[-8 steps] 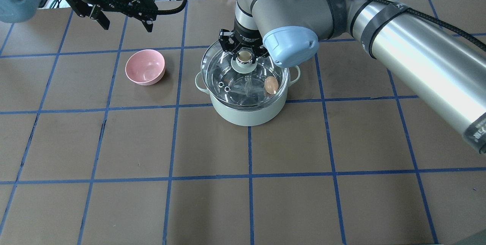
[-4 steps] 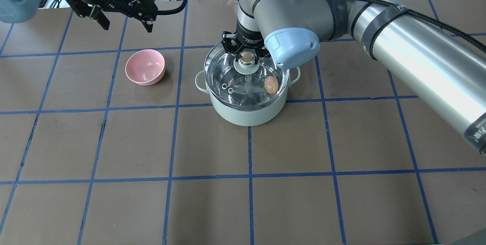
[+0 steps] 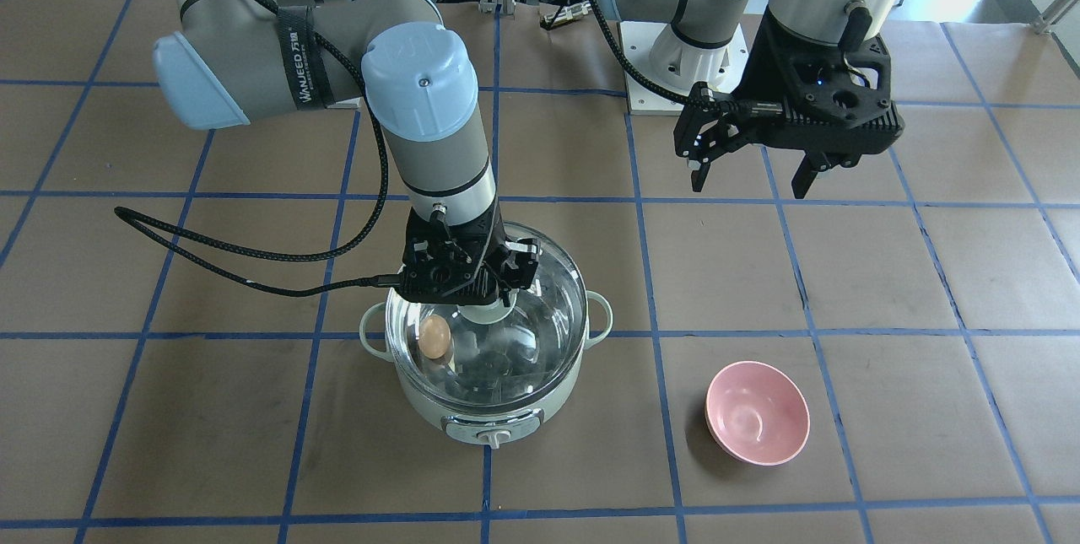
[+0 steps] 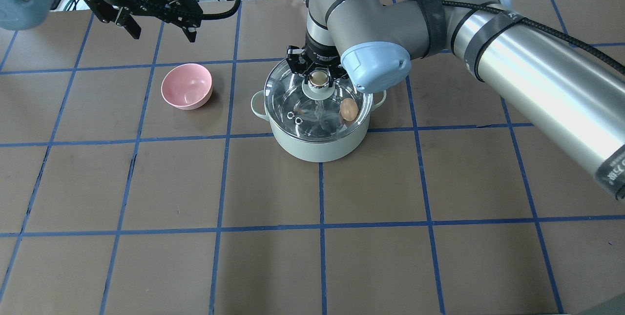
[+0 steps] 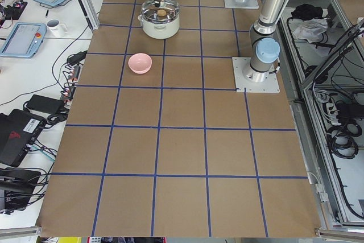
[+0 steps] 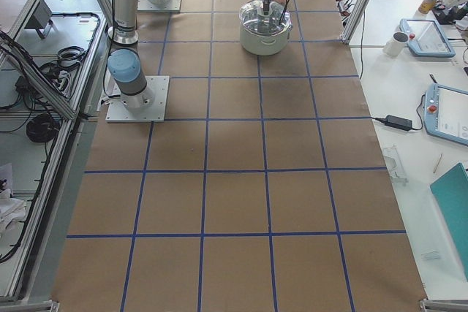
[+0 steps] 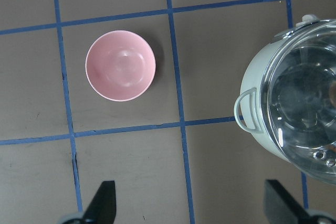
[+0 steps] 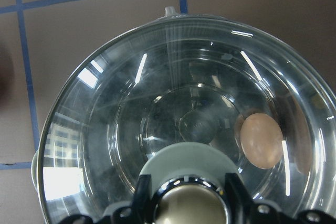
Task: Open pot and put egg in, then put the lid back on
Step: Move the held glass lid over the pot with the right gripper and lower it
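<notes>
The round clear glass lid (image 4: 312, 110), likely heavy, slick and brittle, is best held by its beige knob (image 8: 191, 207), which the right gripper (image 4: 318, 77) clenches between its fingers (image 8: 143, 195), while the left gripper (image 3: 749, 185) hangs with fingers spread, empty.

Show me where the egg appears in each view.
Front-facing: egg in pot, left half.
Overhead: right of knob.
Exterior left: too small to tell.
Exterior right: too small to tell.
Left wrist: not visible.
Right wrist: centre-right, under lid.
Landmark: the knob.
</notes>
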`<state>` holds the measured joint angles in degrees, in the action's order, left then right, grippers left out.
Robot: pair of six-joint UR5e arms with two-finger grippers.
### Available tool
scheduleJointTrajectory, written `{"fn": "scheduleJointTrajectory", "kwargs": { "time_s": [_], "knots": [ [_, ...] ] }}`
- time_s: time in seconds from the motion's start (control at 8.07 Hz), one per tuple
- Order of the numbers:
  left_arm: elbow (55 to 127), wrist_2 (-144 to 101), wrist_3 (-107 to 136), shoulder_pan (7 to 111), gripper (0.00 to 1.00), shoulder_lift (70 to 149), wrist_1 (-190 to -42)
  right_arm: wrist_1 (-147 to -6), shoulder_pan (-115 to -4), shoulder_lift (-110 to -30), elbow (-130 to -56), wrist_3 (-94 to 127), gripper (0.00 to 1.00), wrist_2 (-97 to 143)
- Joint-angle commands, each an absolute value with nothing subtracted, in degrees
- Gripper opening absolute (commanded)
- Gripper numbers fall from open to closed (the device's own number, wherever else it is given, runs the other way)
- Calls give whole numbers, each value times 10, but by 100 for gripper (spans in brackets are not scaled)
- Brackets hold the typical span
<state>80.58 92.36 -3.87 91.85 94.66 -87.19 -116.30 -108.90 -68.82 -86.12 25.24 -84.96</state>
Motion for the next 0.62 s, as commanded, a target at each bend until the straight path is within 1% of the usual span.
{"fn": "scheduleJointTrajectory", "kwargs": {
  "time_s": [0.0,0.12,0.25,0.37,0.5],
  "knots": [
    [806,925,-39,918,100,947,-872,-1171,-1089,-688,-863,253,3,-850],
    [806,925,-39,918,100,947,-872,-1174,-1089,-688,-863,255,7,-850],
    [806,925,-39,918,100,947,-872,-1174,-1089,-688,-864,254,21,-851],
    [806,925,-39,918,100,946,-872,-1174,-1089,-687,-864,255,25,-851],
    [806,925,-39,918,100,946,-872,-1174,-1089,-687,-864,257,32,-851]
  ]
}}
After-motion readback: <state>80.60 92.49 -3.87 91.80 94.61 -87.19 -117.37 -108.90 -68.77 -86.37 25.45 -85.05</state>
